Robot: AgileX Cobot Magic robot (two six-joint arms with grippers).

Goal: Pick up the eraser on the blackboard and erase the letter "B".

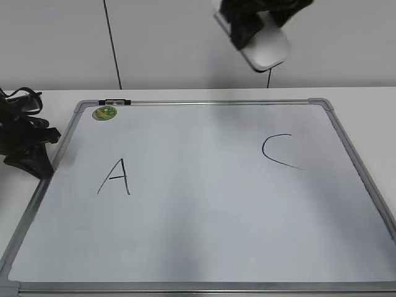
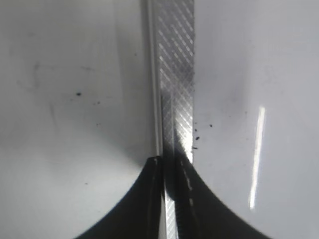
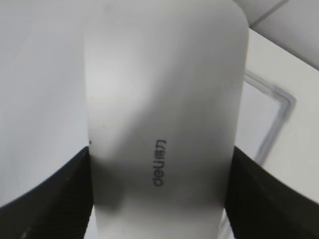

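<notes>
The blackboard [image 1: 204, 223] lies flat on the white worktop [image 1: 49, 96], its silver-grey frame filling the near edge of the exterior view. On its white surface a black "A" [image 1: 115, 177] stands at the left and a black "C" [image 1: 279, 151] at the right; the stretch between them is bare white, with no letter "B" to be seen. A round green magnet [image 1: 104, 113] sits in the far left corner of the board, just beside a small dark clip [image 1: 115, 101] on the frame. The left hand [image 1: 28, 145] rests at the board's left edge; its wrist view shows the dark fingers [image 2: 149, 199] low over the hatched metal frame strip [image 2: 175, 89], close together, though whether they actually meet I cannot tell. Farther back, the right hand [image 1: 250, 21] hangs above the board's far edge, pinching the eraser [image 1: 267, 44] by its long sides, the white block held clear of the surface, tilted, with grey lettering [image 3: 158, 163] on its top face.
</notes>
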